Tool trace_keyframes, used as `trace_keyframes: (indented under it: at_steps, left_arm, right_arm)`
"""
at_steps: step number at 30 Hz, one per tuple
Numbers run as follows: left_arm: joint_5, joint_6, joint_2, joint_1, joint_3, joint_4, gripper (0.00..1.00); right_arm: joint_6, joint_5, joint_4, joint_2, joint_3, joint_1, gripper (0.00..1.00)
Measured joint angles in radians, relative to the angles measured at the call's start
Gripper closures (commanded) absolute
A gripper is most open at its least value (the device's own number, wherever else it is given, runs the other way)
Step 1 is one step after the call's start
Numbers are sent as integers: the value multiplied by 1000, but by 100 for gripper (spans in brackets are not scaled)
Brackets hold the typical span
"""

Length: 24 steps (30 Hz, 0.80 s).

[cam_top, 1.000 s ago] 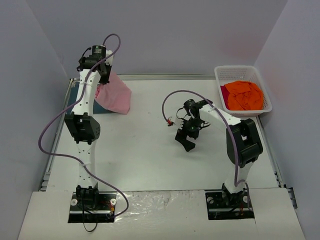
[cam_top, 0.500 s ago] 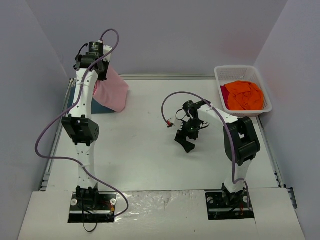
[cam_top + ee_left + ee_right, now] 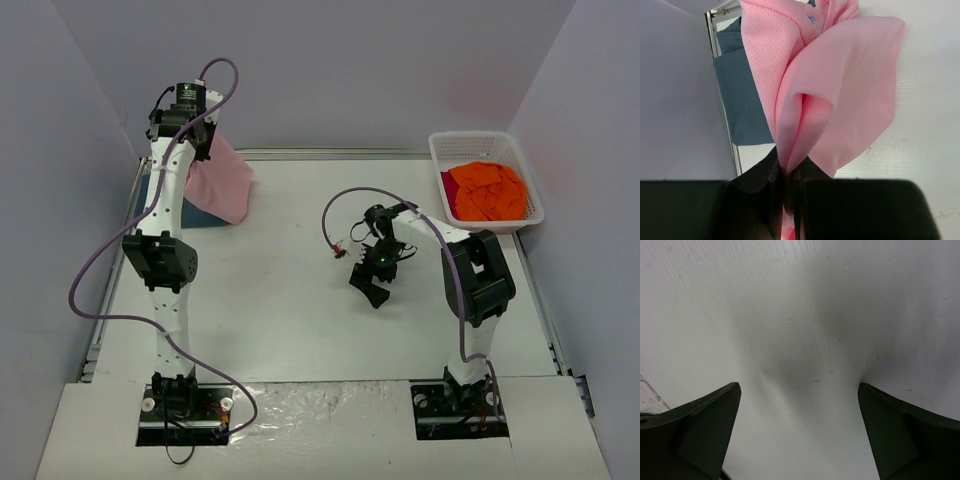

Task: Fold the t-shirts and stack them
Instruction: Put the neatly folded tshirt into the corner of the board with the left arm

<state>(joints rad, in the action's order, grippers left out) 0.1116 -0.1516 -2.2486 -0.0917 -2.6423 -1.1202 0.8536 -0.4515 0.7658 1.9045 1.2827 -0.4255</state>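
Observation:
My left gripper (image 3: 195, 140) is shut on the light pink t-shirt (image 3: 222, 181) and holds it raised at the back left of the table; it hangs in folds below the jaws in the left wrist view (image 3: 840, 90). The dark teal-blue t-shirt (image 3: 742, 97) lies flat under it at the table's left edge, and a small part shows in the top view (image 3: 202, 216). The orange t-shirt (image 3: 486, 190) lies bunched in the white mesh basket (image 3: 440, 155) at the back right. My right gripper (image 3: 372, 288) is open and empty, low over the bare table (image 3: 800, 340).
A dark red cloth edge shows under the orange shirt in the basket. Grey walls close in the table on the left, back and right. The table's metal left rim (image 3: 715, 30) runs beside the teal shirt.
My left gripper has moved a little up and to the left with the pink shirt, which now hangs closer to the arm. The right gripper has shifted slightly.

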Motion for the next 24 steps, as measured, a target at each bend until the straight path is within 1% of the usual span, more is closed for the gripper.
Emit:
trace_keyframes:
  at_steps: [12, 24]
  left_arm:
    - [17, -14, 36, 30, 7, 2, 98]
    - [46, -56, 38, 85, 72, 44, 98]
  right_arm:
    - [0, 3, -3, 7, 0, 0, 0]
    - [-11, 6, -2, 13, 5, 0, 0]
